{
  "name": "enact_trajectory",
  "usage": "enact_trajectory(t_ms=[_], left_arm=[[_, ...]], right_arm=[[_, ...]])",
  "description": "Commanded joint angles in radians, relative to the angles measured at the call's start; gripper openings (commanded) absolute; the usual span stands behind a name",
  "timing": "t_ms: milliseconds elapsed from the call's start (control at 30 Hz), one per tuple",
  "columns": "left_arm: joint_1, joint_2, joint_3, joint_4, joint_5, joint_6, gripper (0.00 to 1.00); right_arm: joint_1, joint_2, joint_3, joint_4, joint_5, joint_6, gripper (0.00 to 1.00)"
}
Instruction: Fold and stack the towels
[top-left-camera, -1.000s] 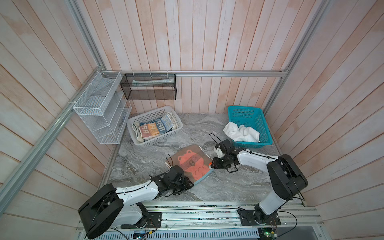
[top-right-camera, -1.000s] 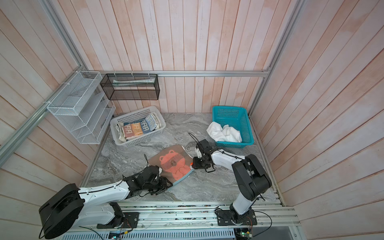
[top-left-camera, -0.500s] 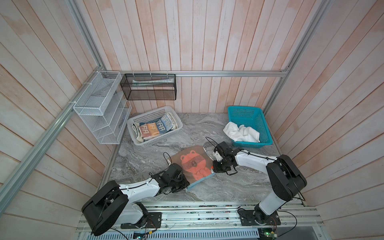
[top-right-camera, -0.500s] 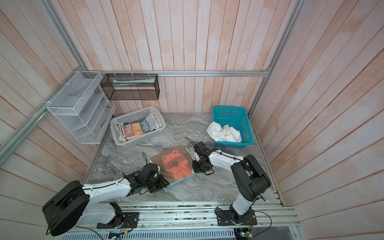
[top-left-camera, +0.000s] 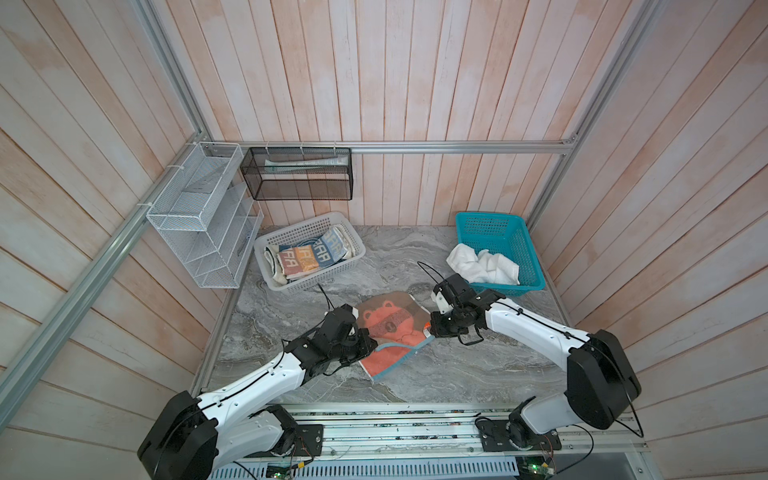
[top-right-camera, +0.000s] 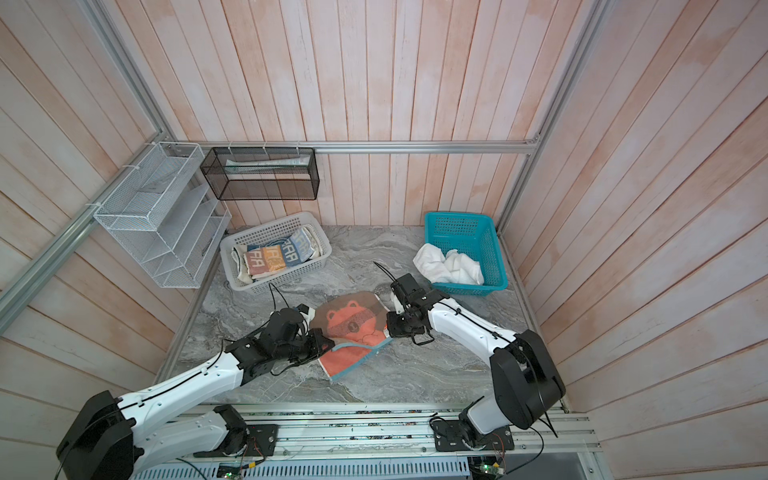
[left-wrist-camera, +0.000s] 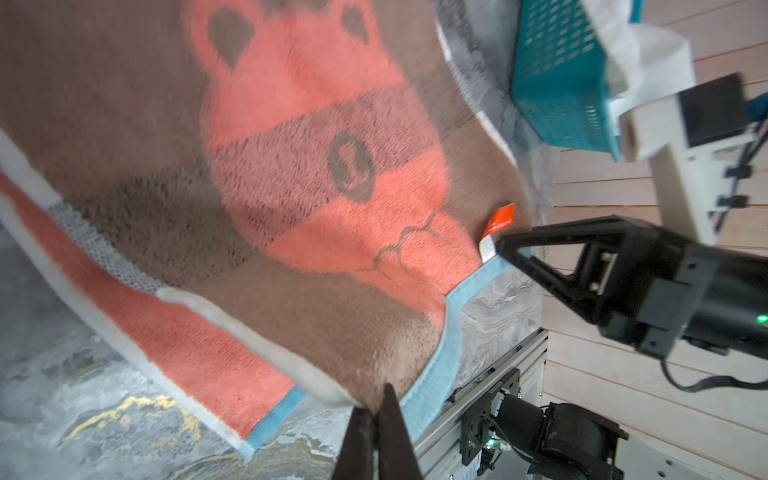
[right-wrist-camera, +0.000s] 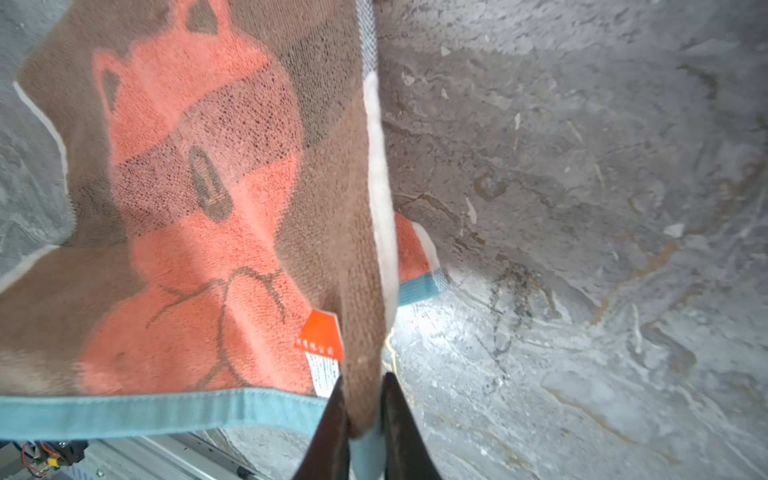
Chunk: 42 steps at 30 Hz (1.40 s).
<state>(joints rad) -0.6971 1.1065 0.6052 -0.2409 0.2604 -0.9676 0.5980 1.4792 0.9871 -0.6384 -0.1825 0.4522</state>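
The salmon-brown towel (top-left-camera: 390, 328) (top-right-camera: 353, 324) with a bear figure is in the middle of the table, folded over, the near end of its upper layer raised and its lower layer lying on the marble. My left gripper (top-left-camera: 368, 338) (left-wrist-camera: 376, 399) is shut on the upper layer's near left corner. My right gripper (top-left-camera: 430, 330) (right-wrist-camera: 361, 386) is shut on its near right corner beside an orange tag (right-wrist-camera: 322, 336). The bear face (left-wrist-camera: 291, 187) (right-wrist-camera: 199, 208) fills both wrist views. A folded lettered towel (top-left-camera: 309, 255) (top-right-camera: 274, 255) lies in the white basket (top-left-camera: 328, 274). A crumpled white towel (top-left-camera: 484, 266) (top-right-camera: 449, 266) spills over the teal basket (top-left-camera: 490, 228).
A white wire rack (top-left-camera: 199, 216) hangs on the left wall and a black mesh shelf (top-left-camera: 297, 174) on the back wall. An aluminium rail (top-left-camera: 415, 415) runs along the table's front edge. Wooden walls close in three sides.
Both grippers have shut on the near corners of the towel's upper layer and are lifting it off the lower layer. The left gripper has moved away from the front edge, and the upper layer's near end is now raised, showing the lower layer on the marble.
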Motion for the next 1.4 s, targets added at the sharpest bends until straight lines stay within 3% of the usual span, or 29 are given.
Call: enact_trajectory(t_ms=[0,67,300,400,700,833,1100,1367], left_arm=[[0.015,-0.014,0.082,-0.088,-0.026,0.113,0.0],[0.023,-0.013,0.132,-0.11,-0.017,0.148,0.0],[0.075,0.003,0.368,-0.255,-0.021,0.268,0.0],[0.143,0.05,0.451,-0.257,0.036,0.314,0.0],[0.338,0.36,0.689,-0.17,0.263,0.429,0.0],[0.398,0.502,0.8,-0.15,0.314,0.455,0.0],[0.438,0.691,1.009,-0.173,0.355,0.485,0.0],[0.453,0.768,1.034,-0.166,0.384,0.49,0.0]], right_arm=[[0.008,-0.04,0.014,-0.073,0.022,0.019,0.09],[0.012,-0.079,0.027,-0.08,0.031,0.032,0.01],[0.016,-0.27,0.167,-0.126,0.172,0.1,0.0],[0.007,-0.282,0.191,-0.088,0.192,0.095,0.0],[-0.111,0.046,0.464,-0.102,0.163,-0.06,0.0],[-0.168,0.175,0.59,-0.09,0.148,-0.106,0.0],[-0.224,0.359,0.855,-0.138,0.175,-0.181,0.0],[-0.231,0.415,0.926,-0.174,0.22,-0.254,0.0]])
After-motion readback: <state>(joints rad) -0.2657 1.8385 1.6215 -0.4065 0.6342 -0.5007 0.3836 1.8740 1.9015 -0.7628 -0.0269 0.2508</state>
